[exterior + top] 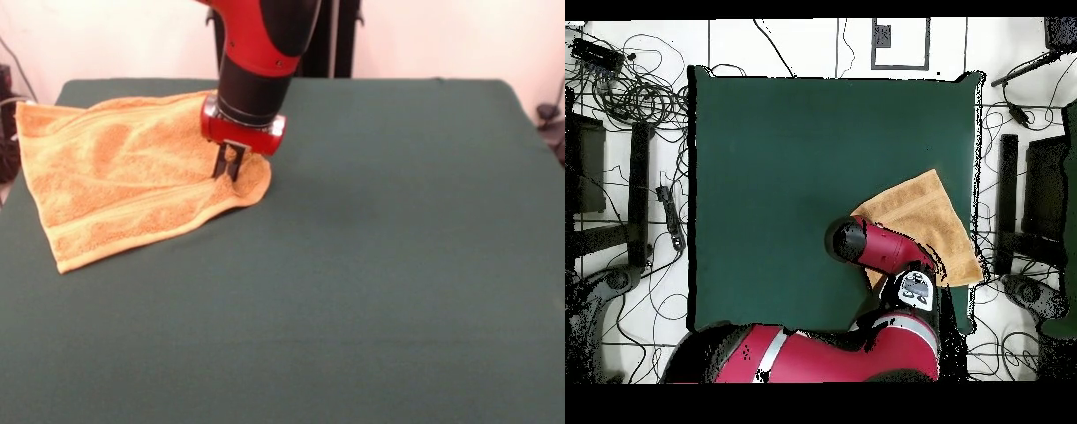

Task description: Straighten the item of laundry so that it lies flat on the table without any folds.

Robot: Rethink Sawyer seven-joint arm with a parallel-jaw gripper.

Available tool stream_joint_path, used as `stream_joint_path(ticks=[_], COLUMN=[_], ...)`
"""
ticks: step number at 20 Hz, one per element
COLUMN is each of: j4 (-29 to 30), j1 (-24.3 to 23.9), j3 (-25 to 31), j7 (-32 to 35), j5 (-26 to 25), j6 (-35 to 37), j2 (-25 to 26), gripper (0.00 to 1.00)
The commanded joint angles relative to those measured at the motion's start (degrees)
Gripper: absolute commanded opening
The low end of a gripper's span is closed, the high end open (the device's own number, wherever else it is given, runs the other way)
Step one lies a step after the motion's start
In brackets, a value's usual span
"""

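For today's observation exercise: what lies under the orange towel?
Under the towel only the green table shows around its edges. The pincer presses down at the towel's corner. Whatever sits beneath the rumpled cloth itself is covered and cannot be seen.

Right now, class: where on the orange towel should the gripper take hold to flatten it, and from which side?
Grip the towel at its rumpled corner under the gripper, coming straight down from above. That end looks bunched, and bare table lies beyond it, probably leaving room to draw it flat.

Tangled cables — dark stands — white floor
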Motion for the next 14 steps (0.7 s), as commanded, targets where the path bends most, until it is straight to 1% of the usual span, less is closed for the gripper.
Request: stream_joint_path(ticks=[1, 14], j4=[-6.44, -7.0], j1=[2.97, 3.19], j3=[14.57, 14.54], j7=[12.56, 13.28], j5=[6.35, 7.97], j6=[1.08, 0.24], j2=[6.23, 6.02], gripper=[0.0, 0.0])
